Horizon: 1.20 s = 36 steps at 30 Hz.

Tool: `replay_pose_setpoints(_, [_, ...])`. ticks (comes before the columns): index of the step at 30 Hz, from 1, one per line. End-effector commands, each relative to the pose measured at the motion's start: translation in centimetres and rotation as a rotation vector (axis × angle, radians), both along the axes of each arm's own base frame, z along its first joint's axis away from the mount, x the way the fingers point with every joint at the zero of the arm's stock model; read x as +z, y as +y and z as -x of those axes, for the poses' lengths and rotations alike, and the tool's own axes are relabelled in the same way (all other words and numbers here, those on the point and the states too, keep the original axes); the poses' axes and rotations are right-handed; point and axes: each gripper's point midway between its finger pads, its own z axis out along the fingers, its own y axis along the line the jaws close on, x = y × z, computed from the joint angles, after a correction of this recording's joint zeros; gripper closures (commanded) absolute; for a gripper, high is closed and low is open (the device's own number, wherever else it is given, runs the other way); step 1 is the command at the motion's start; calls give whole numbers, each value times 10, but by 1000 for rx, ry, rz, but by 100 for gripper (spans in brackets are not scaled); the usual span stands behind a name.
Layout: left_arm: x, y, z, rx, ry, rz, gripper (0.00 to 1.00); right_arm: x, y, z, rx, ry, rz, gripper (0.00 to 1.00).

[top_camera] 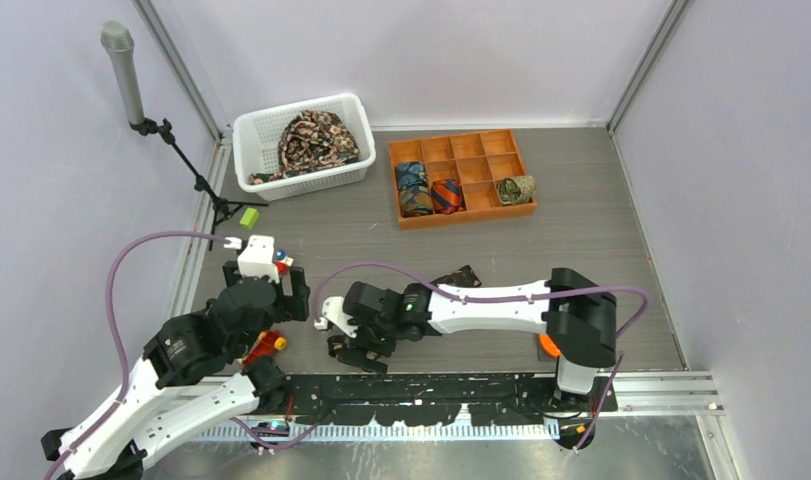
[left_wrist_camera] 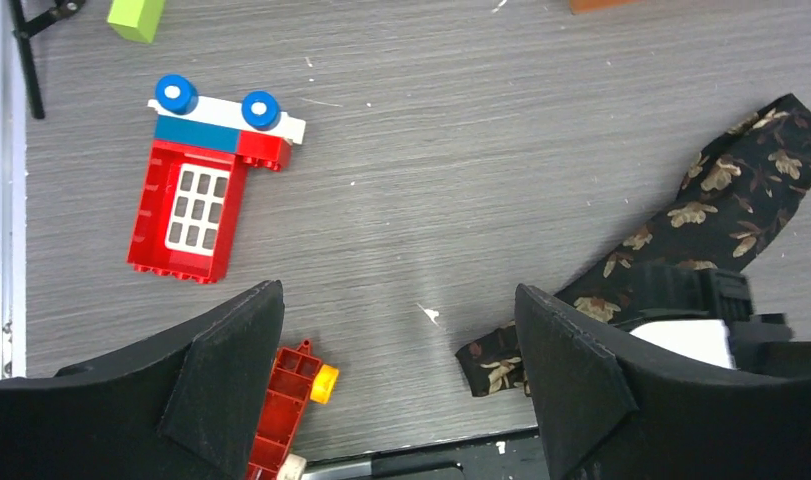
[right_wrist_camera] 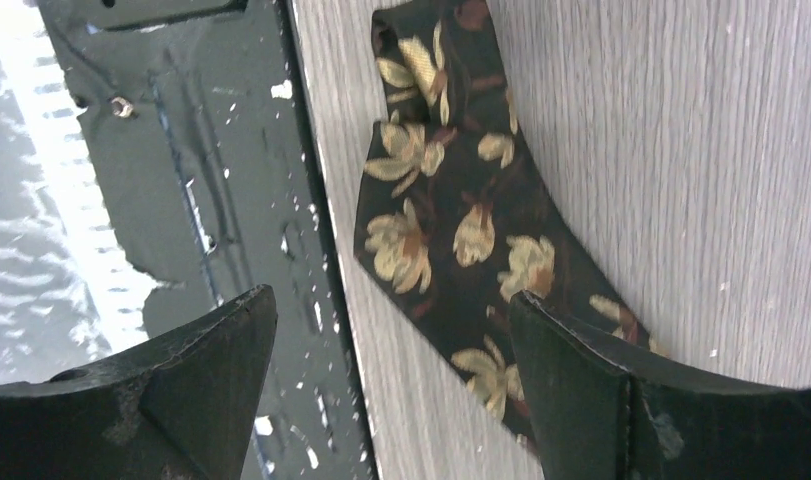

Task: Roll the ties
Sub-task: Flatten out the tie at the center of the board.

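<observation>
- Top external view: one black floral tie (top_camera: 459,277) lies flat on the grey table (top_camera: 581,200), running from its wide end near the middle down toward the near edge under the right arm.
- The right gripper (top_camera: 356,345) reaches to the left across the near edge and hangs over the tie's narrow end.
- Right wrist view: the right gripper (right_wrist_camera: 391,330) has its fingers well apart with nothing clamped. One finger (right_wrist_camera: 211,380) is over the black base plate. The other finger (right_wrist_camera: 601,390) covers part of the tie (right_wrist_camera: 461,230), which lies along the table edge.
- Left wrist view: the left gripper (left_wrist_camera: 396,340) also stands wide apart and holds nothing, above bare table. The tie (left_wrist_camera: 721,200) is off to its right, its narrow end just beside the right finger (left_wrist_camera: 571,380).
- A red, white and blue brick toy (left_wrist_camera: 196,200), a small red piece (left_wrist_camera: 296,395) and a green block (left_wrist_camera: 136,18) lie nearby.
- At the far side, a white basket (top_camera: 251,135) holds a pile of ties (top_camera: 316,138).
- Beside the basket, an orange tray (top_camera: 461,215) holds rolled ties in separate compartments: two bluish (top_camera: 413,186), one orange-red (top_camera: 446,195), one olive (top_camera: 516,188).
</observation>
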Motion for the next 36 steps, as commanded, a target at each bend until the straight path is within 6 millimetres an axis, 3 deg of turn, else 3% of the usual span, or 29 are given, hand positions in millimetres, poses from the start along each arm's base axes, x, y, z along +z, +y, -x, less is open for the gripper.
replay_pose_setpoints(1, [11, 23, -1, 114, -63, 30, 13, -2, 30, -10, 68, -89, -61, 10])
replay_pose_setpoints(10, [22, 48, 7, 199, -140, 111, 15, -42, 39, -22, 91, -138, 8, 10])
replay_pose_setpoints(12, [22, 50, 8, 203, -144, 120, 15, -47, 39, -25, 90, -147, 20, 20])
replay_pose_setpoints(15, [22, 50, 8, 206, -146, 125, 16, -46, 39, -29, 84, -167, 27, 50])
replay_pose_setpoints(21, [22, 50, 8, 204, -140, 118, 16, -28, 36, -36, 89, -212, 14, 86])
replay_pose_setpoints(23, [22, 50, 8, 204, -140, 120, 16, -20, 33, -46, 64, -244, 17, 93])
replay_pose_setpoints(30, [21, 51, 9, 208, -144, 130, 17, 15, 28, -54, 28, -248, -34, 94])
replay_pose_setpoints(33, [20, 49, 8, 205, -138, 126, 17, 33, 25, -60, -4, -218, -85, 88])
replay_pose_setpoints(36, [19, 46, 7, 197, -125, 116, 17, 34, 21, -64, -25, -180, -96, 83])
